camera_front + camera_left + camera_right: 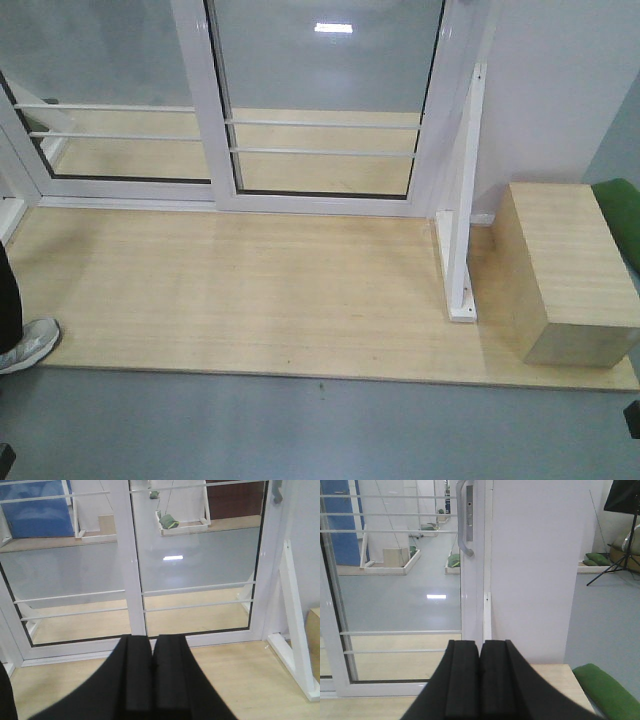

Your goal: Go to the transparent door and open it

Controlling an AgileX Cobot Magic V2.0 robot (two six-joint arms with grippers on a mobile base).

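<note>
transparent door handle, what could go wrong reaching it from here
The right hand is shut; unless it opens, it could bump the grey handle rather than hook it.
The white brace and wooden box stand right of the transparent door, so the base or arm might clip them.
The edge of the wooden platform may stop the base short.

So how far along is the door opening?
Done: it faces, from some way off, the tall clear-glass sliding door in its white frame. In hand: nothing; the left claw and right claw are shut and empty, short of the curved grey pull handle. Left: drive up to it, grip it and slide the closed door open.
</note>
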